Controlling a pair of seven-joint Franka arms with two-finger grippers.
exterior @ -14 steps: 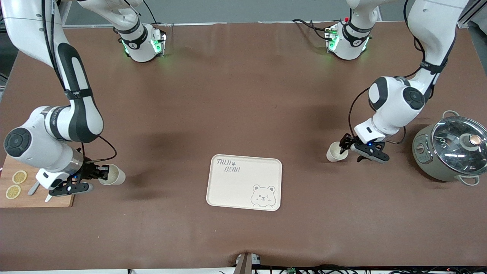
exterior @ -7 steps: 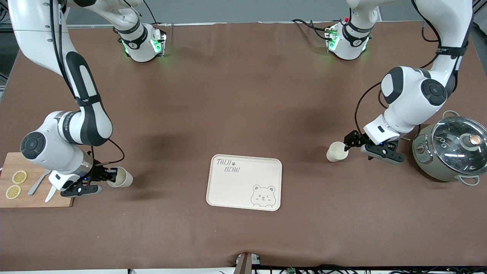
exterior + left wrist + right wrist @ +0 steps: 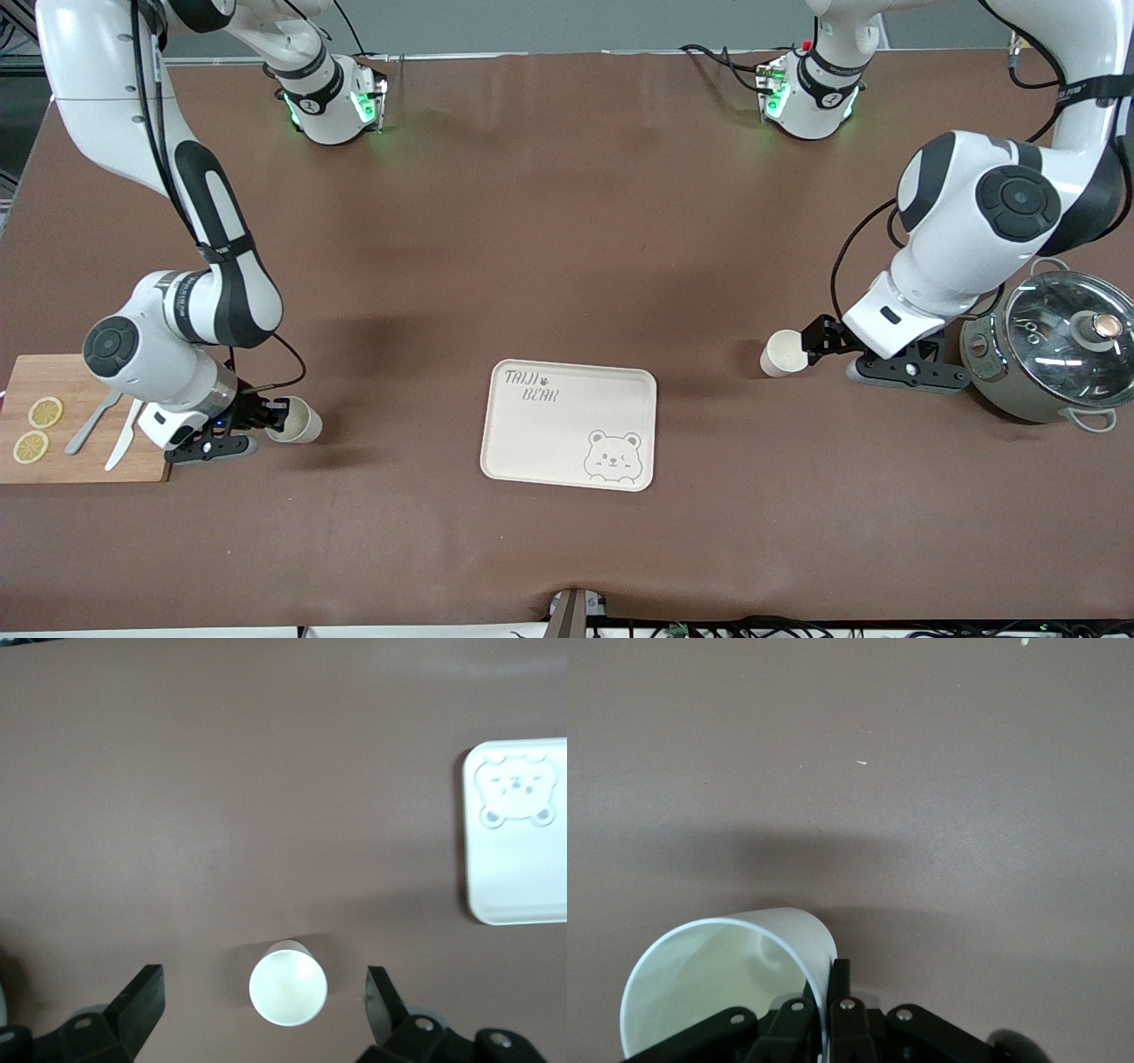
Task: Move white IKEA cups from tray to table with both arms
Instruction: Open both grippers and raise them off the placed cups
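Observation:
One white cup point(image 3: 782, 354) stands upright on the brown table toward the left arm's end. It also shows from above in the left wrist view point(image 3: 287, 983). My left gripper point(image 3: 817, 341) is open and empty, up beside this cup, its fingers point(image 3: 142, 1003) wide apart and clear of it. My right gripper point(image 3: 266, 416) is shut on the rim of the other white cup point(image 3: 299, 420) and holds it tilted just above the table. In the right wrist view my right gripper point(image 3: 829, 992) pinches the wall of that cup point(image 3: 709, 983).
The bear-printed tray point(image 3: 540, 452) lies mid-table between the two cups, also in the left wrist view point(image 3: 523, 886). A grey-green lidded pot point(image 3: 1050, 354) stands beside the left hand. A wooden board point(image 3: 89, 465) with lemon slices and cutlery lies beside the right hand.
My right gripper has carried its cup toward the tray. My left gripper has drawn back from its cup toward the pot; that cup has stayed in place.

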